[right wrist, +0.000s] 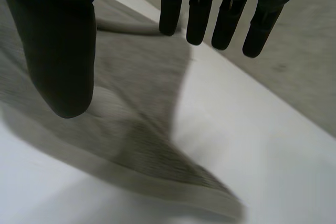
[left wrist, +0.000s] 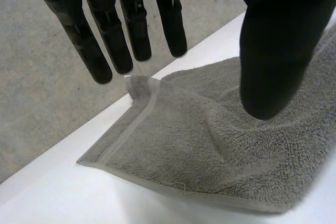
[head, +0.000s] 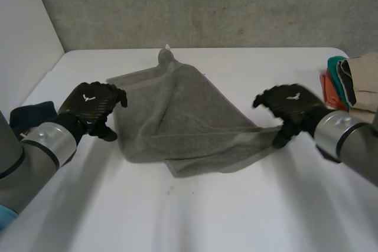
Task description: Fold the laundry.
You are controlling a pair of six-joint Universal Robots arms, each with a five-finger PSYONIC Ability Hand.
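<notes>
A grey towel [head: 186, 119] lies loosely folded and rumpled in the middle of the white table [head: 236, 216], one corner sticking up at the far side. My left hand [head: 91, 107] hovers at the towel's left edge, open, fingers [left wrist: 107, 40] straight above a hemmed corner of the towel [left wrist: 210, 145], holding nothing. My right hand [head: 289, 107] is at the towel's right corner, open. In the right wrist view its fingers [right wrist: 226, 11] are straight and its thumb hangs over the grey towel [right wrist: 131, 124], which lies under the palm.
A stack of folded cloths [head: 351, 81] in tan, teal and orange sits at the table's right edge. A dark blue cloth [head: 29, 116] lies at the left edge, behind my left arm. A grey wall rises beyond the table's far edge.
</notes>
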